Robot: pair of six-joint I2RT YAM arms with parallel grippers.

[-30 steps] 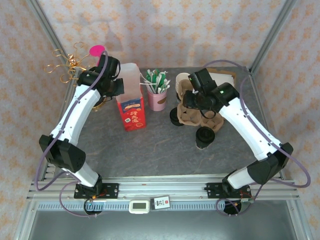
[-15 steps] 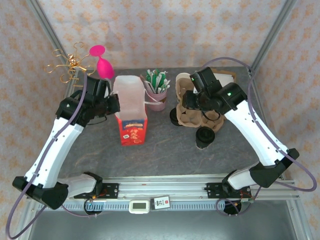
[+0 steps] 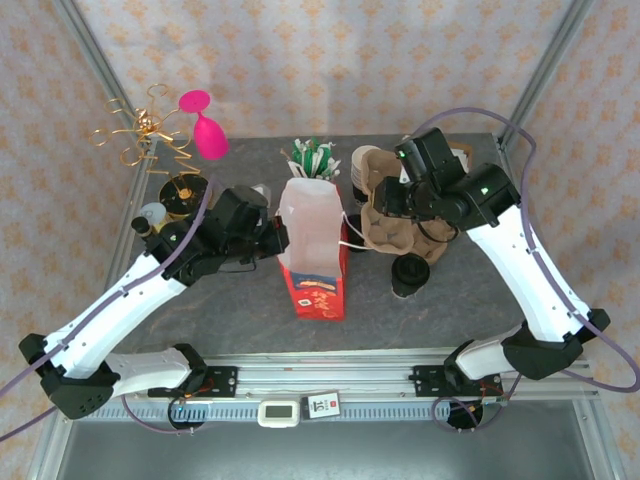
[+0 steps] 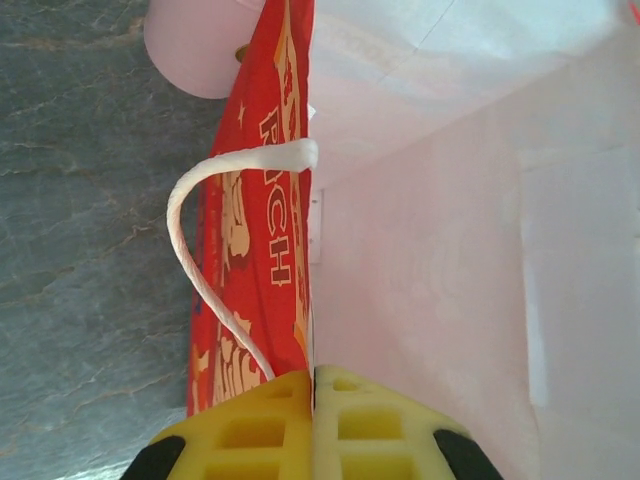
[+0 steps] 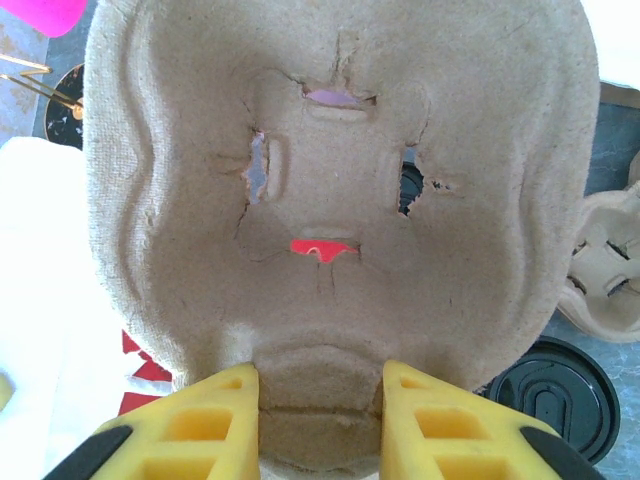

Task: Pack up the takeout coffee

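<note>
Pinching the bag (image 4: 450,250) rim is the left hand (image 4: 313,376); right hand (image 5: 320,378) clamps the carrier (image 5: 330,150) edge

paper bag (image 3: 315,255): dragged from back-left to table centre, now just beside the cup carrier (image 3: 392,225).
left gripper (image 4: 313,400): swung inward, carrying the bag's rim.

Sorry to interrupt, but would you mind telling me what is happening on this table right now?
The left gripper is pinched shut on the rim of the red-and-white paper bag, holding it upright on the grey table. The right gripper is clamped on the edge of a brown moulded-pulp cup carrier, held beside the bag. The dark paper coffee cup with a black lid stands on the table, not yet packed.
</note>
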